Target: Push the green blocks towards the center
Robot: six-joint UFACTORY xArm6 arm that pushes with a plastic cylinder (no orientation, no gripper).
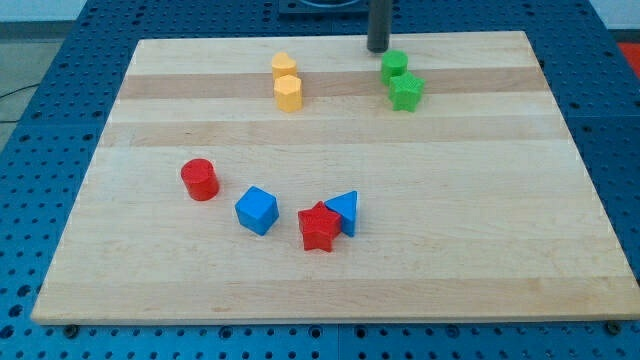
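Camera view: my tip [378, 47] is seen near the top edge of the wooden board [500, 250], just up-left of the green cylinder [394, 66], close to it but whether touching cannot be told. No jaws are carried by the rod. The green star block [407, 92] is set touching the cylinder's lower right. Two yellow blocks [287, 82] are found well to the cylinder's left.

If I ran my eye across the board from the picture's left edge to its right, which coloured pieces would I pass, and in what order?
Red cylinder → blue cube → the two yellow blocks, stacked in view at one spot → red star → blue triangular block → my tip → the two green blocks, close together.
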